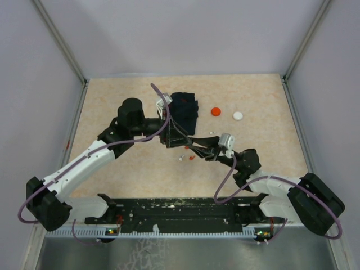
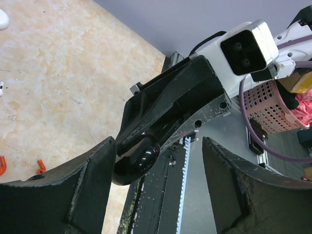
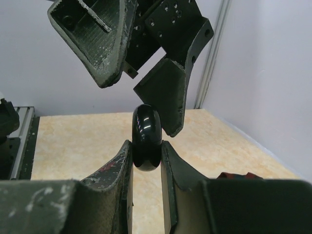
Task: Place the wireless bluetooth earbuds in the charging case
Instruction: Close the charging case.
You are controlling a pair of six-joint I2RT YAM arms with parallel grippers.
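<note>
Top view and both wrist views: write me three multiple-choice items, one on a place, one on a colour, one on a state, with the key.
1. In the top view, where does the red disc lie from the white disc?
A. Left of it, apart
B. Stacked on it
C. Right of it, touching

2. The case in the right gripper is
A. white
B. red
C. glossy black

3. The left gripper is
A. shut on the red disc
B. open
C. shut on the white disc

Key:
1 A: the discs lie side by side with a gap between them, the red one to the left.
2 C: the right wrist view shows a shiny black shell clamped in it.
3 B: the left wrist view shows its jaws wide apart.
</note>
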